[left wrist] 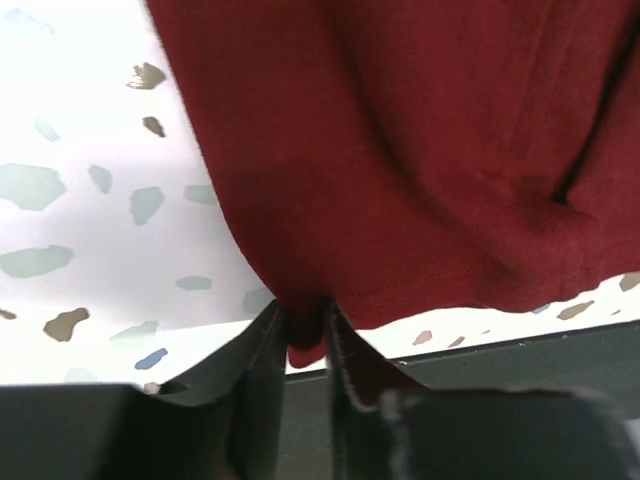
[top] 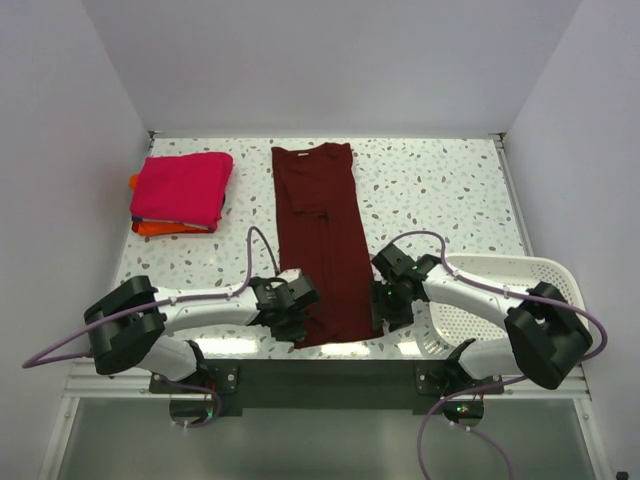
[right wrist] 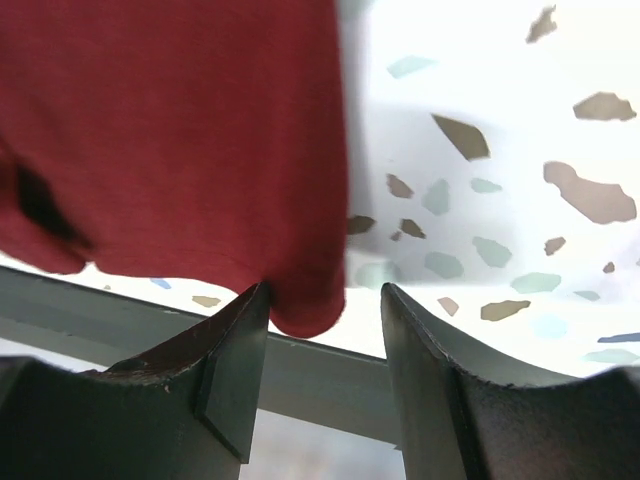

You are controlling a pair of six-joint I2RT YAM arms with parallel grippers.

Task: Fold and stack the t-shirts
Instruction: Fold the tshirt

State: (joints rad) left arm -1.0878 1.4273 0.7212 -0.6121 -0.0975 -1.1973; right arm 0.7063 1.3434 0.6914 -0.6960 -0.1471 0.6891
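A dark maroon t-shirt (top: 325, 235) lies as a long narrow strip down the middle of the speckled table, collar at the far end. My left gripper (top: 301, 320) is at its near left corner. In the left wrist view the gripper (left wrist: 305, 322) is shut on the hem of the maroon cloth (left wrist: 420, 150). My right gripper (top: 384, 316) is at the near right corner. There the gripper (right wrist: 325, 300) stands open, and the shirt's corner (right wrist: 180, 130) hangs between the jaws against the left finger. A magenta-pink folded t-shirt (top: 182, 187) rests on an orange one (top: 155, 228) at the far left.
A white slotted basket (top: 540, 268) stands at the right near corner, right beside my right arm. The table's near edge (top: 240, 350) runs just below both grippers. White walls close in the back and sides.
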